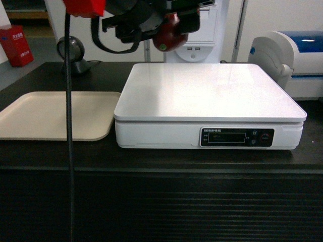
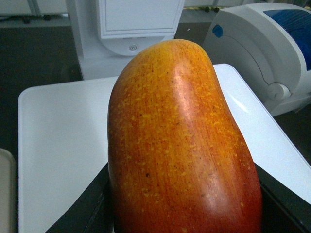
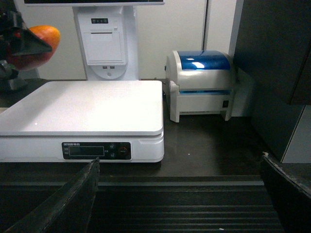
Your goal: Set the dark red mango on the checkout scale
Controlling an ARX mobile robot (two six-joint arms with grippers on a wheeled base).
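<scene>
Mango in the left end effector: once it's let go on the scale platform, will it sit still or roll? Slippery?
The dark red mango looks rounded and oval, so it may rock or roll a little on the flat, smooth scale. Its skin is glossy, so probably somewhat slippery. It seems rigid, holding its shape in the left end effector.

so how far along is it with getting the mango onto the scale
Done: the left gripper has picked up the dark red mango and carried it above the back edge of the scale. In hand: the mango is held in the air, not touching the white platform. Left: lower it onto the platform and release. The right gripper is open and empty in front of the checkout.
</scene>
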